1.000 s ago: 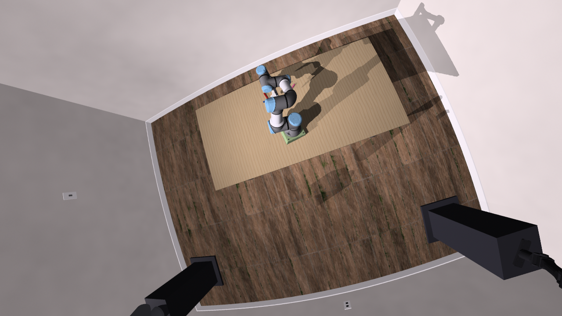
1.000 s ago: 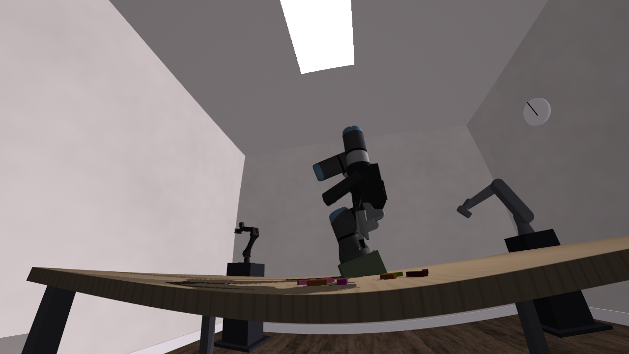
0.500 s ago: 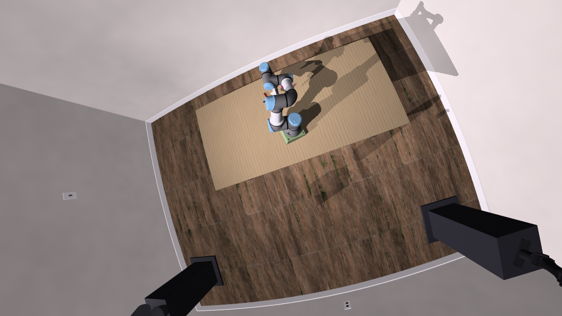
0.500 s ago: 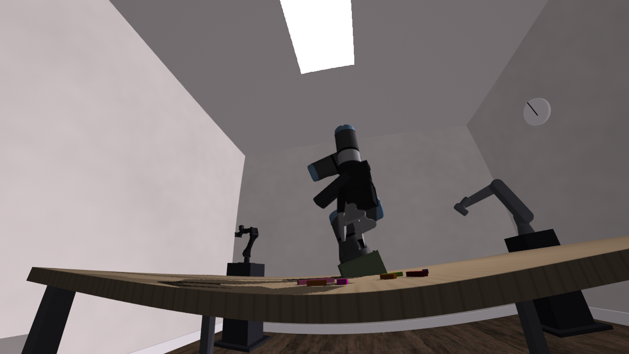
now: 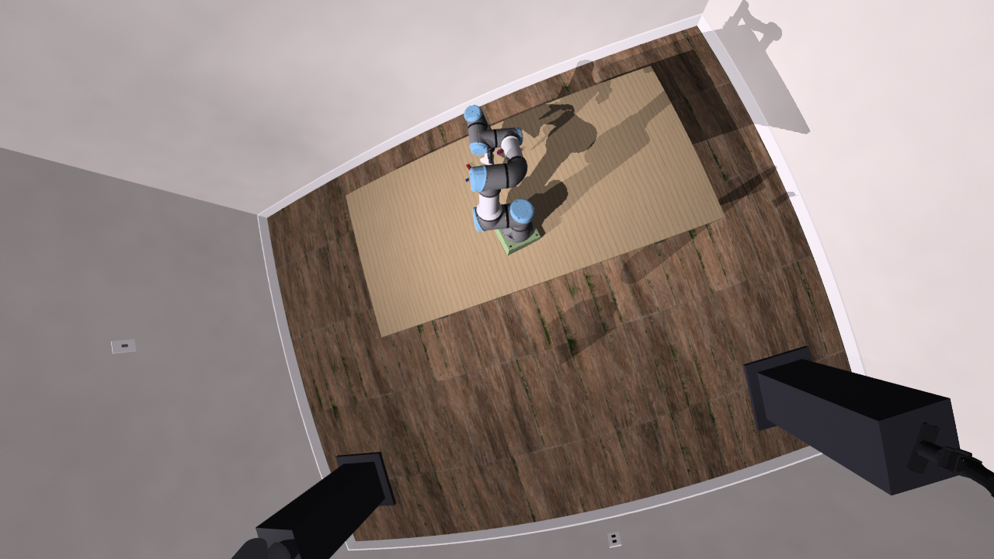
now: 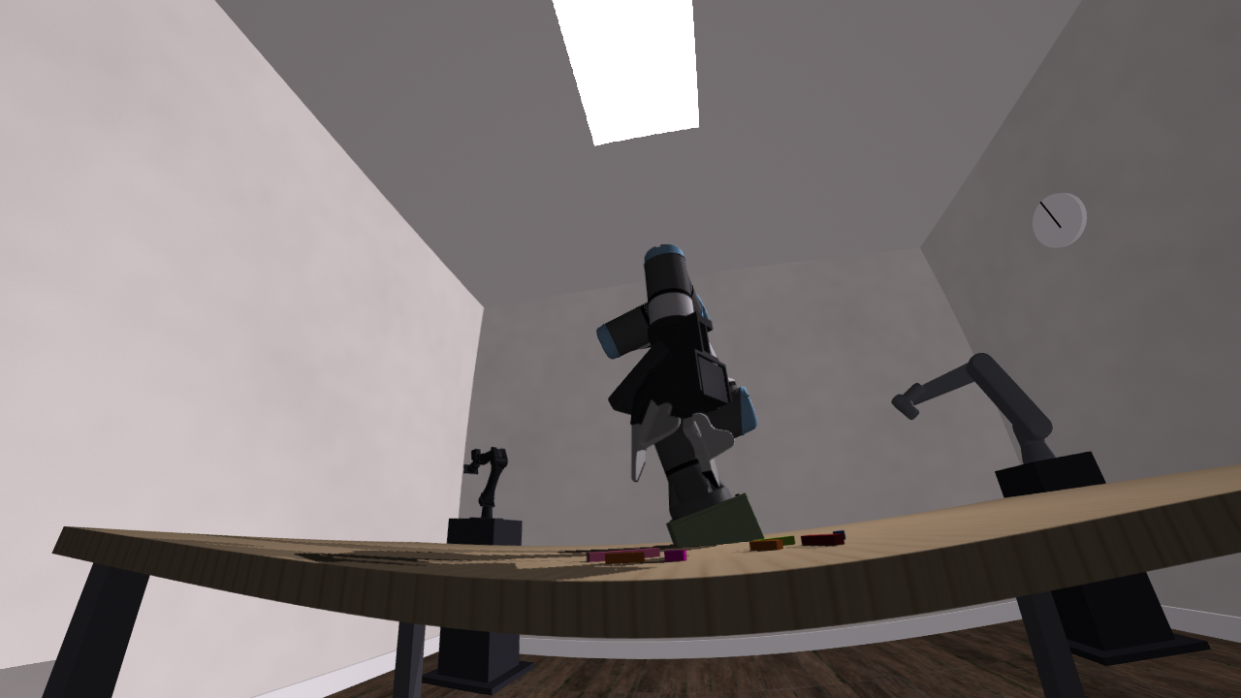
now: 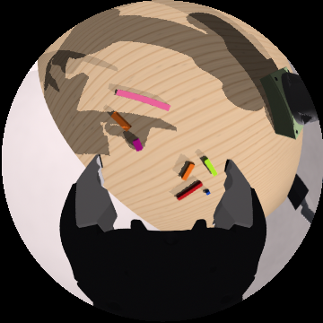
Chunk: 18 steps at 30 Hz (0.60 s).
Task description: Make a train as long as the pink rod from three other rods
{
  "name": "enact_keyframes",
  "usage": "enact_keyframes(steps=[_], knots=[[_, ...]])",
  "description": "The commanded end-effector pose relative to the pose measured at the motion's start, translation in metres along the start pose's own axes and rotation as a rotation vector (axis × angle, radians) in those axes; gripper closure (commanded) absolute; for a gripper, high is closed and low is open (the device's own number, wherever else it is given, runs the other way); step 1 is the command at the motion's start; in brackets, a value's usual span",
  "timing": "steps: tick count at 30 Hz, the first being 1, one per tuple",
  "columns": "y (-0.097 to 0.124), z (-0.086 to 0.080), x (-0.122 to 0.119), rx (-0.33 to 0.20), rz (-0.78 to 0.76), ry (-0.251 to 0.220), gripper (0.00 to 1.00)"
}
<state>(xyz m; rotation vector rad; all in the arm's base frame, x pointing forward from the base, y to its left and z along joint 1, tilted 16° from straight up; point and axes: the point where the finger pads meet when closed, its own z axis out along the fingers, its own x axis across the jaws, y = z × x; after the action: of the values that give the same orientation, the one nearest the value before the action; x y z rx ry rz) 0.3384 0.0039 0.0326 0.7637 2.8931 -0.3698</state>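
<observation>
In the wrist view the pink rod (image 7: 143,100) lies flat at the upper left. An orange rod (image 7: 120,120) lies below it, with a short magenta rod (image 7: 137,144) close to its lower end. A second orange rod (image 7: 187,170), a lime rod (image 7: 209,165), a red rod (image 7: 188,190) and a tiny blue rod (image 7: 206,192) lie in a loose group lower down, all apart from each other. My gripper (image 7: 164,157) is open and empty, high above the table over this group. In the exterior view the gripper (image 6: 668,447) hangs well above the rods (image 6: 633,555).
The arm's green base plate (image 7: 280,105) sits at the right of the wrist view. The table's edge runs close along the left and lower sides of the rods. Two dark camera arms on pedestals (image 6: 1015,416) stand behind the table.
</observation>
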Motion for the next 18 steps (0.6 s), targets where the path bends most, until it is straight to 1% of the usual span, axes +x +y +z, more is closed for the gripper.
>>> enact_keyframes(steps=[1,6,18], knots=[[-0.0063,-0.0007,-0.0070,0.005,0.160,-0.001,0.00],[-0.0082,-0.0006,-0.0088,0.005,0.192,-0.001,0.00],[-0.0079,-0.0007,-0.0085,0.005,0.192,-0.002,0.00]])
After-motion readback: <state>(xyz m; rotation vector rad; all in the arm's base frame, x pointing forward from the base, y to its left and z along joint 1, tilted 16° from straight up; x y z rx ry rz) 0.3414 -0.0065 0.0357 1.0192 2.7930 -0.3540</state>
